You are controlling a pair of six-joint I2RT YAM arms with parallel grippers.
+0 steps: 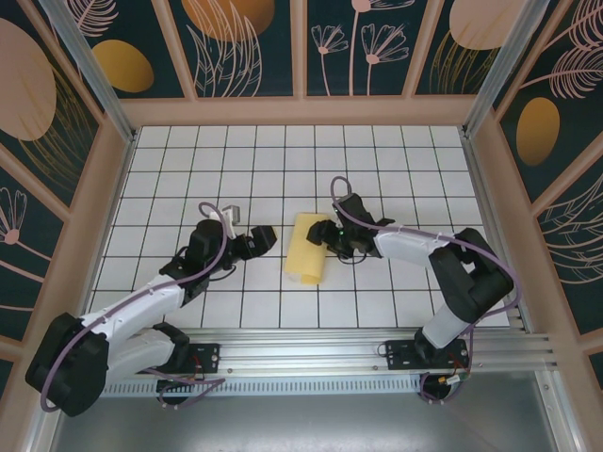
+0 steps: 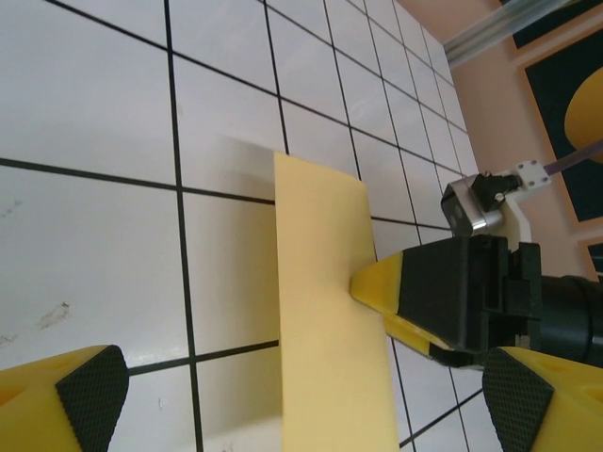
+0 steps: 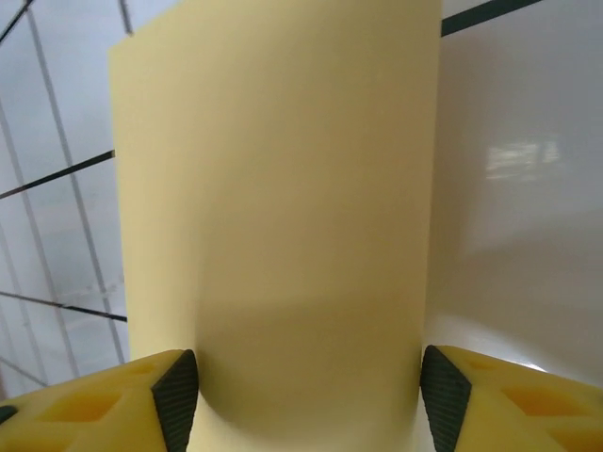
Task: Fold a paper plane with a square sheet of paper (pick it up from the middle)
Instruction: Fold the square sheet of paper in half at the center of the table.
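Two reaches from the near edge of the table (image 1: 188, 151), meeting mid-grid.

Left side first: left gripper (image 1: 271, 241) just beside the sheet of paper (image 1: 303, 252), at its 9 o'clock. Fingers (image 2: 89, 388) spread as wide as they go, holding nothing.

Then the sheet itself: bowed up off the tiles, loosely folded to a narrow strip. Long axis near enough 6 to 12 o'clock in the top view, with the far end leaning a touch toward 1.

Right side: right gripper (image 1: 325, 235) over the strip's 3 o'clock edge, touching it. Fingers (image 3: 176, 400) parted to less than the strip's width, one pad near a long edge, the other short of the opposite one, with a shallow bow of paper between. Cannot tell whether pinching or merely flanking.

Judged: hinges on that crosswise approach. Both sets of fingers face the long sides, not the ends, with the right nearer and in contact. Calls for closing the small gap from 9 o'clock before any further crease. Risks nudging so thin a strip sideways toward 9 on an uneven release.
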